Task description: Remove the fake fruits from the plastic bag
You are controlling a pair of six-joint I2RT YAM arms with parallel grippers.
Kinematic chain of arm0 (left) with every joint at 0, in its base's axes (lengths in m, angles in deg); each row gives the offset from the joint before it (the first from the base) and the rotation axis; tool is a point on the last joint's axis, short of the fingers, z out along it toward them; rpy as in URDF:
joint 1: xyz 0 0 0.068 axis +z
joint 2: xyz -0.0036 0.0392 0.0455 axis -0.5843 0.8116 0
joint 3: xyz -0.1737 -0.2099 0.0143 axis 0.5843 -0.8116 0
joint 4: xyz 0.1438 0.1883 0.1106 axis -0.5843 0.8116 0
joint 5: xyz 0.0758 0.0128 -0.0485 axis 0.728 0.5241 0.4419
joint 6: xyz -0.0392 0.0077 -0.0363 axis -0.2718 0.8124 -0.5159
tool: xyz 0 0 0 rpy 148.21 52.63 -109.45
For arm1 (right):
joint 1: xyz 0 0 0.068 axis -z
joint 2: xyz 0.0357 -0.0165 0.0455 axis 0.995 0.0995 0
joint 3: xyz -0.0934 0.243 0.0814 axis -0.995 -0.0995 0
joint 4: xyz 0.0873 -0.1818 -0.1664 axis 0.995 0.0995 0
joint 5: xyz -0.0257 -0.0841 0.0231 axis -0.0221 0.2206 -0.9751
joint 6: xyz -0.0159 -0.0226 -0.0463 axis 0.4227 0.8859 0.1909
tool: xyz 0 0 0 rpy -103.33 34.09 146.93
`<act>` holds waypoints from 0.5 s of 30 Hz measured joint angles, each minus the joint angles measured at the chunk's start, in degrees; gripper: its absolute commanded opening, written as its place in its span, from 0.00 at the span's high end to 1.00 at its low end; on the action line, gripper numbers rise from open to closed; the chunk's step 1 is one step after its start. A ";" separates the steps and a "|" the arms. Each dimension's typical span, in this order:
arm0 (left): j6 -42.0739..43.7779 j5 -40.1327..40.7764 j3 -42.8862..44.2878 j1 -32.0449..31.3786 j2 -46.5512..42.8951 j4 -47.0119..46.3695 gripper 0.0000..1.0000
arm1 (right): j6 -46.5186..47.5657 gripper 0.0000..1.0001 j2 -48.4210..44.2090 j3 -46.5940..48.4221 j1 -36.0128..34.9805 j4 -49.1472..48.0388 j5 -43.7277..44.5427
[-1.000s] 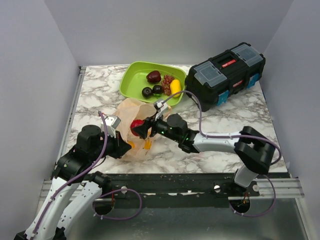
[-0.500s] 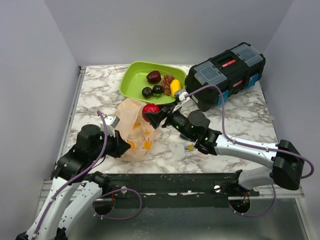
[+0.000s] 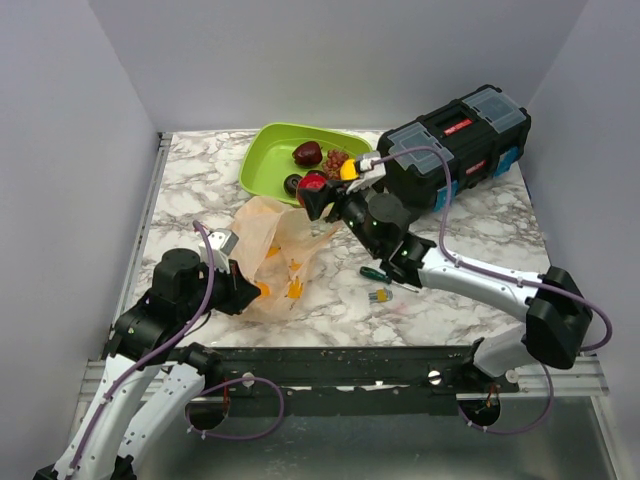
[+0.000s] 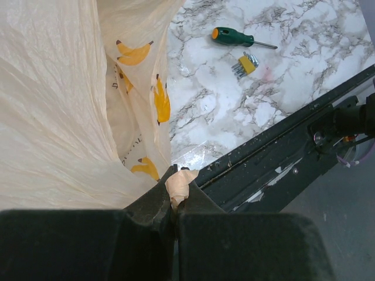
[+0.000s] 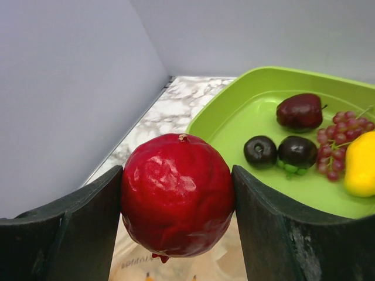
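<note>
1. the plastic bag (image 4: 58, 117) runs off the left wrist view's top and left edges.
2. the yellow fruit (image 5: 360, 164) is cut by the right wrist view's edge.

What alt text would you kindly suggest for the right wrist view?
A glossy red fruit is gripped between two dark fingers; behind it, a green tray holds a maroon fruit, two dark plums, grapes and a yellow fruit.
</note>
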 measured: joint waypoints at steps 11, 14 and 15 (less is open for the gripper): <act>0.02 0.00 0.00 0.00 -0.33 -0.02 1.00 | -1.88 0.99 16.04 19.71 7.17 5.81 1.86; 0.02 0.00 0.00 0.00 -0.76 -0.02 1.00 | -1.92 0.99 20.92 25.05 8.48 6.97 2.25; 0.02 0.00 0.00 0.00 -1.05 -0.02 1.00 | -2.01 0.99 22.73 26.97 8.87 7.56 2.38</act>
